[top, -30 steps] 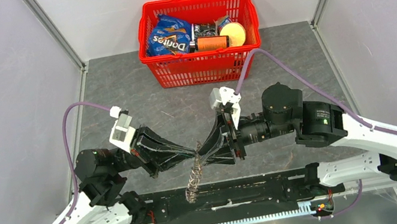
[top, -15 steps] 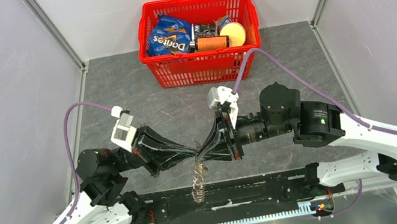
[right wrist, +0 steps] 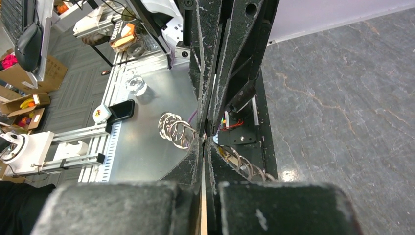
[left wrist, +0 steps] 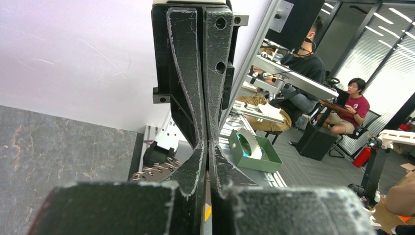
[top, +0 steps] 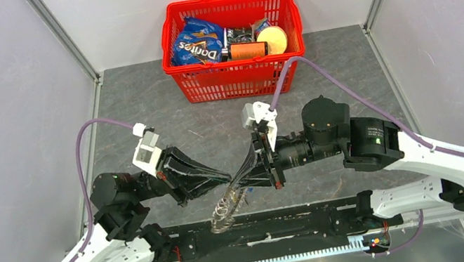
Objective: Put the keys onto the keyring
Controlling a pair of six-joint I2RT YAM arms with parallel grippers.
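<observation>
Pinching the keyring point(top: 223, 212) in the right gripper point(top: 237, 186), jaws pressed tight on its wire, up over the worktop's point(top: 141, 117) near edge, likely to hold it steady. Left gripper point(top: 224, 175) just beside, jaws pressed together.

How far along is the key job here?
Unclear how much is done: a yellow and a blue key show at the keyring. In hand: the right gripper is shut on the keyring, which hangs below it; the left gripper is shut close by, its hold unclear. Left: threading any key not yet on.
</observation>
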